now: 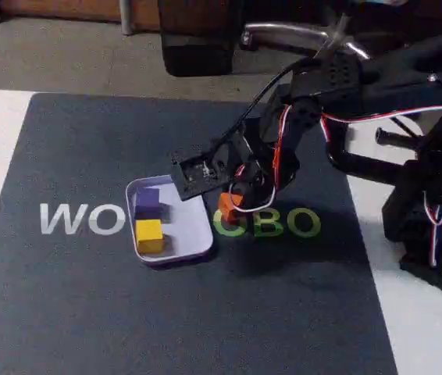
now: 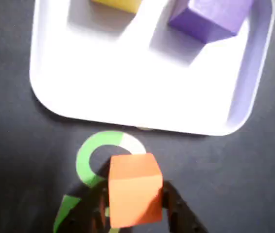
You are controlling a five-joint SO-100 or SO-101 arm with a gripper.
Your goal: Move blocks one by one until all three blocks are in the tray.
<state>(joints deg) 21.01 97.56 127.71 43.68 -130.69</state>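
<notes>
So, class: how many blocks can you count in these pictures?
3. The purple block and the yellow block sit in the tray; the orange block is held in the hand, beside the tray.

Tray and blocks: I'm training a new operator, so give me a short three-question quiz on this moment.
1. True or false: the purple block lies in the tray.
2. Which block is outside the tray? A) yellow B) orange C) purple
3. Fill in: the pincer is shut on the ____ block.

Key:
1. True. It sits there next to the yellow block.
2. B. The orange block is over the dark mat, beside the tray's rim.
3. Orange. In the wrist view a finger shows on either side of it.
</notes>
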